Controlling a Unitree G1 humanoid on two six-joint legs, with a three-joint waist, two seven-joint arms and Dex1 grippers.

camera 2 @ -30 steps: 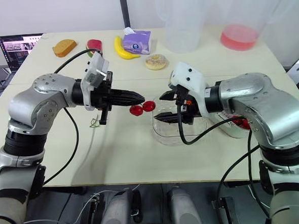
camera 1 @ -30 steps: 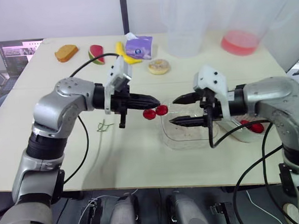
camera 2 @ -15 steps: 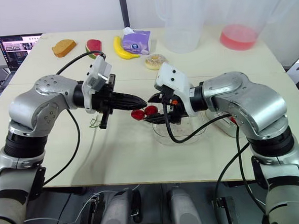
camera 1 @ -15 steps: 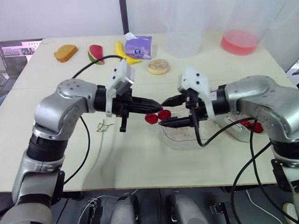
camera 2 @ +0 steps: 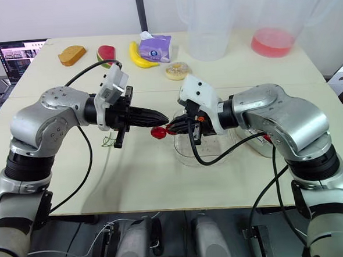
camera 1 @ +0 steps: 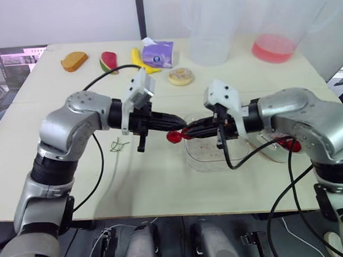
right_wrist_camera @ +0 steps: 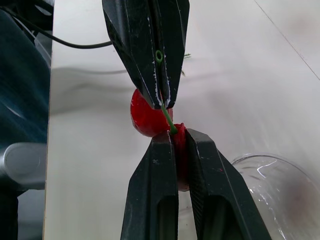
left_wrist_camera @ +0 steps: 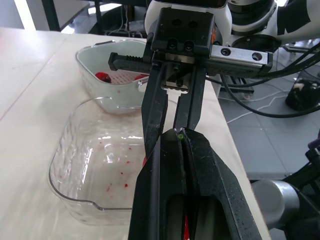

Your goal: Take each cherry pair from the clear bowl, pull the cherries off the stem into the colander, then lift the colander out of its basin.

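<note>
The red cherry pair (right_wrist_camera: 142,117) is glossy and smooth on its thin green stem (right_wrist_camera: 167,117), the left gripper (left_wrist_camera: 181,137) and right gripper (right_wrist_camera: 179,137) are matt black plastic, the clear square plastic bowl (left_wrist_camera: 75,200) is shiny, and the pale beige surface (camera 1: 157,182) is matt.

The cherry pair (camera 1: 173,136) hung in the middle of the frame, between the left gripper (camera 1: 182,128) and the right gripper (camera 1: 189,130), just left of the clear bowl (camera 1: 214,156). The colander (left_wrist_camera: 125,77) sat in its basin (left_wrist_camera: 95,60), right of the bowl. Bread (camera 1: 76,60), a banana (camera 1: 139,59), a tissue box (camera 1: 158,52) and a donut (camera 1: 181,76) lay along the upper left. A jug (camera 1: 212,27) stood at the top, with a second jug (camera 1: 276,26) to its right.
</note>
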